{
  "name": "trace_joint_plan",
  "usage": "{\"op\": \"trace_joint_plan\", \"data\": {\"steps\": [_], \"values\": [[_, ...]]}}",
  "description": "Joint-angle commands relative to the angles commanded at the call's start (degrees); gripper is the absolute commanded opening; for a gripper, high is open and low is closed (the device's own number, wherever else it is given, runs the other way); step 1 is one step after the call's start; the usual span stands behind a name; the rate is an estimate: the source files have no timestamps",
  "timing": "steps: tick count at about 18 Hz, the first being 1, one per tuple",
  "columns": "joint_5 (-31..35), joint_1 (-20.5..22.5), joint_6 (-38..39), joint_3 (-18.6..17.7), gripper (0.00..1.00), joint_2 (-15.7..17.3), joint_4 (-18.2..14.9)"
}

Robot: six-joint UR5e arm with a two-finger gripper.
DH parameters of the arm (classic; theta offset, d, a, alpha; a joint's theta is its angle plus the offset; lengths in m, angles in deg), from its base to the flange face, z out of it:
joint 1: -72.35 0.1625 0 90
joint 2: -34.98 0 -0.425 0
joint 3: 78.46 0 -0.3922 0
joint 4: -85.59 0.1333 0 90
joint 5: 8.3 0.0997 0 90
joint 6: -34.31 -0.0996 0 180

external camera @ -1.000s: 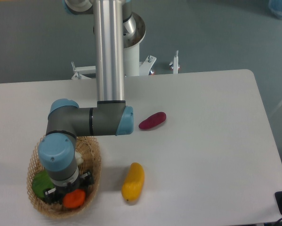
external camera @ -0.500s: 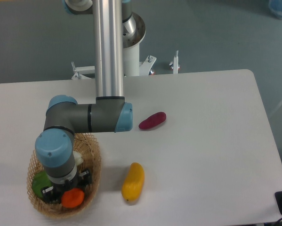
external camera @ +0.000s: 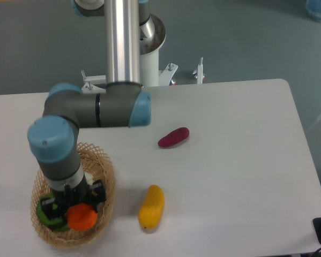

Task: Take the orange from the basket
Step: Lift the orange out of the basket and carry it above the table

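Orange: the orange (external camera: 82, 217) is held in the gripper, lifted above the basket (external camera: 107, 188), directly under the arm's wrist.
Basket: woven wicker at the table's (external camera: 230, 176) 8 o'clock corner; a green item (external camera: 42, 210) lies in it at 9 o'clock of the orange, only partly visible.
Gripper: the gripper (external camera: 77, 210) sits right on top of the orange, dark fingers on either side of it — they are closed on the fruit, though actual contact is masked by the wrist.
Handling: round, smooth, firm-skinned and probably light; likely to roll or slip out if pinched off-centre, so the hold belongs across its widest middle, with moderate squeeze.
Other fruit: a yellow fruit (external camera: 151, 207) lies on the table at 3 o'clock of the basket; a dark red vegetable (external camera: 173, 137) sits further off at 1 o'clock.
Hidden: fingertips, the orange's upper face and the basket floor are covered by the arm — though the orange is clear of the basket.
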Motion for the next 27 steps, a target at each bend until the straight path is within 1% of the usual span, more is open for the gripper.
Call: {"op": "trace_joint_plan", "data": {"steps": [2,5,9,11,14,16,18,20,21,27], "values": [[-0.17,2.38,-3.77,0.35,0.80,1.76,-0.44],[-0.62,6.85,-12.82,0.18,0.78,4.57,-1.49],[-0.79,13.09,-23.02,-0.17,0.78,5.46,-2.11],[-1.05,16.35,-27.50,-0.17,0.78,5.98,-3.68],[-1.32,20.04,-39.26,-0.17,0.78,6.77,-6.23],[-2.19,22.33,-45.78,-0.17,0.78,6.86,-6.50],[-3.16,24.00,-49.22,-0.26,0.78,6.86,-6.94],[-3.16,24.88,-51.25,-0.44,0.78,6.95,-9.30],[-3.25,25.58,-51.60,-0.44,0.78,7.04,-9.75],[-3.78,26.20,-51.52,-0.26,0.78,7.48,-9.76]]}}
